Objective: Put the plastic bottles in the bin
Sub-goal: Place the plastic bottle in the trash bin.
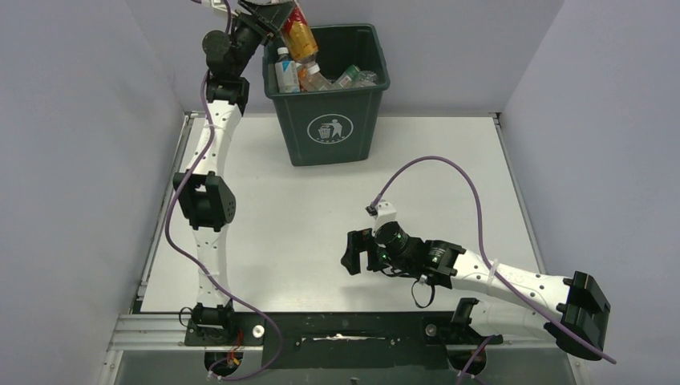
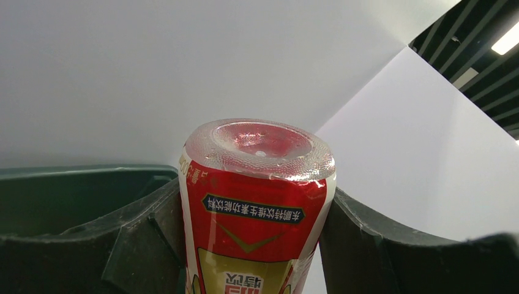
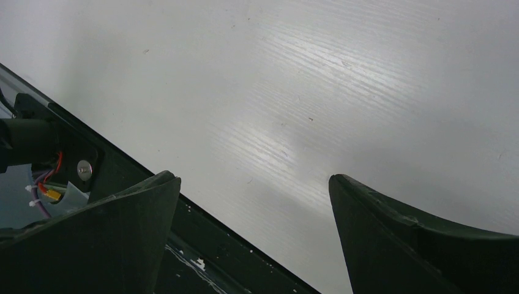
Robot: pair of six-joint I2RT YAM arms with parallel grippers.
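Note:
The dark green bin (image 1: 330, 124) stands at the back of the table with several plastic bottles (image 1: 321, 79) inside. My left gripper (image 1: 282, 18) is raised over the bin's left rim and is shut on a red-and-gold labelled bottle (image 1: 299, 36). In the left wrist view that bottle (image 2: 257, 208) fills the gap between the two fingers, its clear base pointing toward the camera. My right gripper (image 1: 358, 252) hovers low over the table near the front, open, with nothing between its fingers (image 3: 392, 239).
The white tabletop (image 1: 449, 168) lies between grey side walls. A black mounting rail (image 1: 337, 329) runs along the near edge, and it shows below the right fingers (image 3: 202, 245). A purple cable (image 1: 449, 164) loops above the right arm.

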